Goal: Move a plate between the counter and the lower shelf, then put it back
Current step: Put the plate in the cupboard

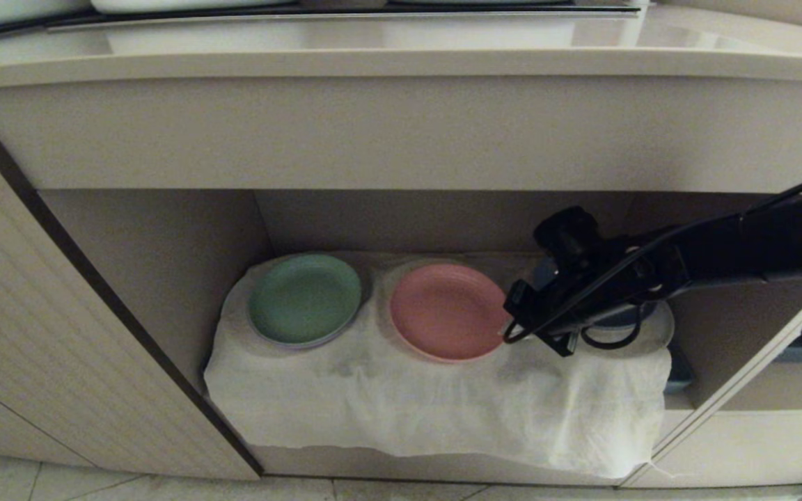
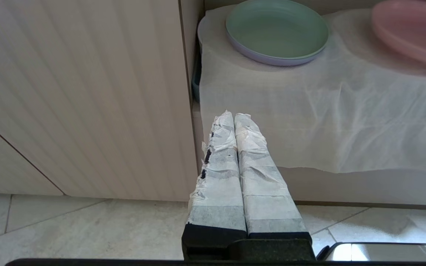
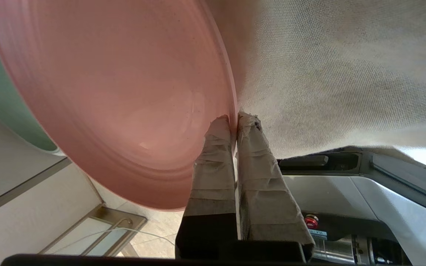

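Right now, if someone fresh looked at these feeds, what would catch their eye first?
The pink plate on the cloth-draped lower shelf, with the right gripper pinching its rim on the right side. Next, the green plate sitting to its left on the white cloth. The left gripper hangs shut, low before the cabinet.

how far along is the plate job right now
The pink plate is down in the lower shelf, over the white cloth beside the green plate. In hand: the right gripper is shut on the pink plate's rim. Whether it is arriving or leaving can't be told, so what is left can't be either. The left gripper idles, shut.
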